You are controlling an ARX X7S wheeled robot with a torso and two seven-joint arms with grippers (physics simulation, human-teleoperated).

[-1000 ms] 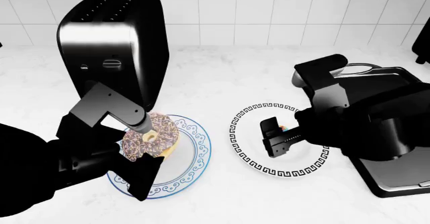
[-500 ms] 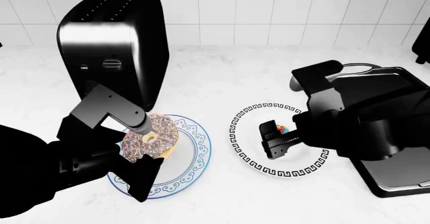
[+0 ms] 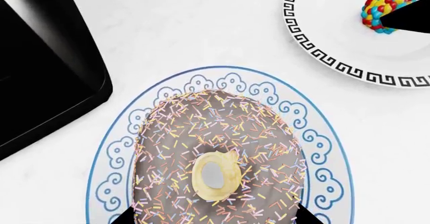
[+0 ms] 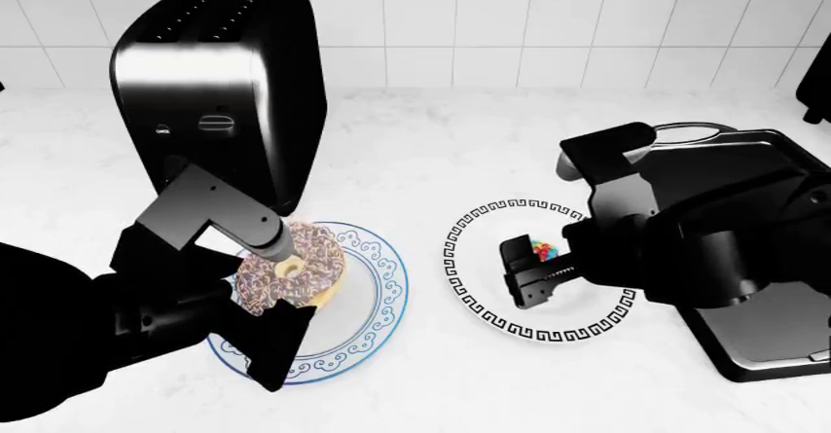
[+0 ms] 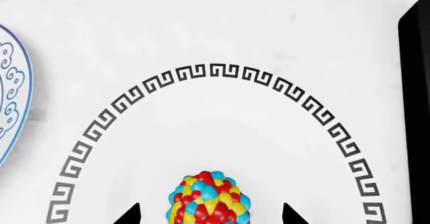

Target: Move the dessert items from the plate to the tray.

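- Donut (image 4: 291, 266), chocolate icing with pale sprinkles, lies on the blue-scroll plate (image 4: 377, 302) at near left of the marble counter (image 4: 429, 151).
- Left gripper (image 3: 211, 219) stands over the donut; in the left wrist view its two dark fingertips (image 3: 128, 215) flank the donut's near side with pale plate showing beside them. Jaws apart; contact with the donut cannot be told.
- Black toaster (image 4: 214, 73) stands just behind and left of the blue-scroll plate; its base edge lies close to the plate rim, so room on that side is tight.
- Candy lump (image 5: 209, 197), red, blue and yellow, sits on the key-pattern plate (image 5: 222, 73), inside the black border, about at the plate's centre.
- Right gripper (image 5: 211, 215) brackets the candy lump: one fingertip (image 5: 131, 215) on each side with a visible white gap either way. Jaws apart, not closed on it.
- The two plates lie near each other, rims apart, with a strip of bare counter between.
- Black tray (image 4: 779, 345) lies at far right, mostly hidden by the right arm; its left rim sits just right of the key-pattern plate.
- Open marble lies behind both plates up to the tiled wall (image 4: 546, 24).
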